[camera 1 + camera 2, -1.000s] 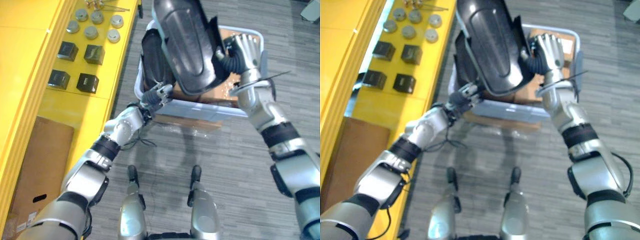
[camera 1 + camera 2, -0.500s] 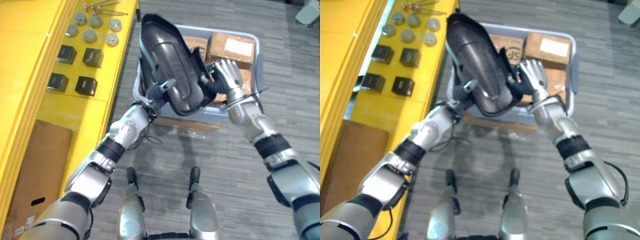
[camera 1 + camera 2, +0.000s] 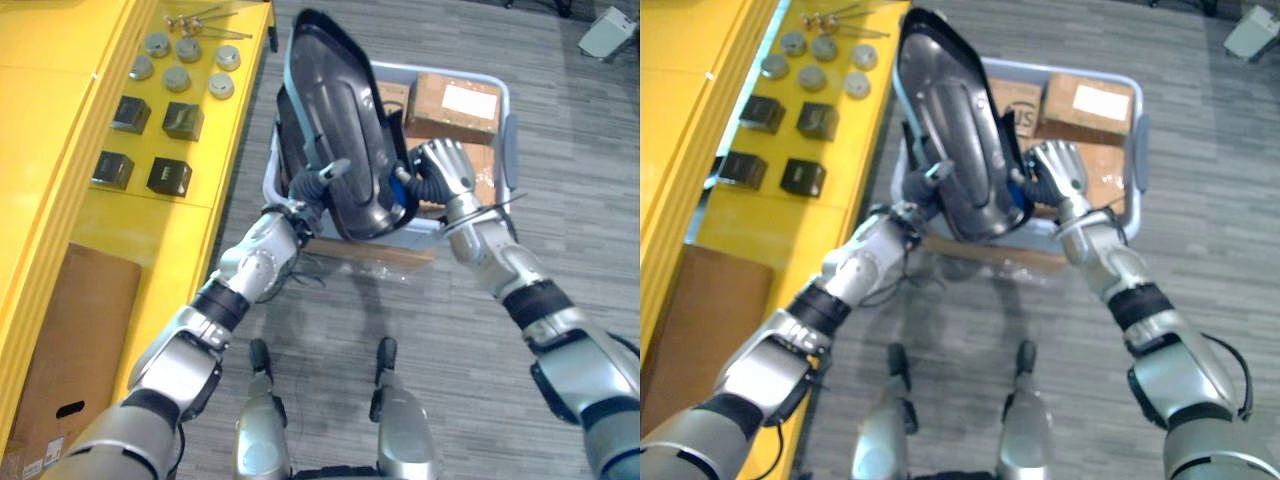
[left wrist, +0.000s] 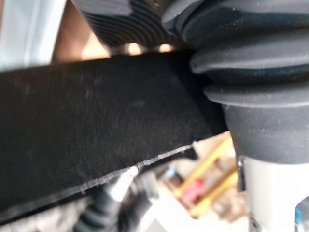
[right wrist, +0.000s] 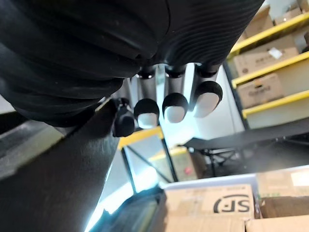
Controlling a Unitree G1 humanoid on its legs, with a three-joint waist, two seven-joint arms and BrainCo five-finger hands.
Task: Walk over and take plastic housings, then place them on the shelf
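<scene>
- The yellow shelf [image 3: 60, 120] runs along the left of the crate [image 3: 508, 150]. Small round metal parts [image 3: 180, 75] and black blocks [image 3: 150, 115] sit on it, with bare space nearer the robot.
- The left hand [image 3: 318, 185] is at the crate's left rim, fingers still spread against the lower edge of the plastic housing [image 3: 335, 140] and just starting to close.
- The housing is a big black shell. It stands tilted on end above the crate's left half, carried between both hands.
- It looks light and stiff, but glossy, so probably slippery, and bulky enough to swing. Its thin rim seems the surest place to hold.
- The right hand [image 3: 440, 168] is over the middle of the crate. Its fingers are closed, gripping the housing's right edge with the thumb.
- Cardboard boxes [image 3: 455, 100] lie inside the crate at its far right.
</scene>
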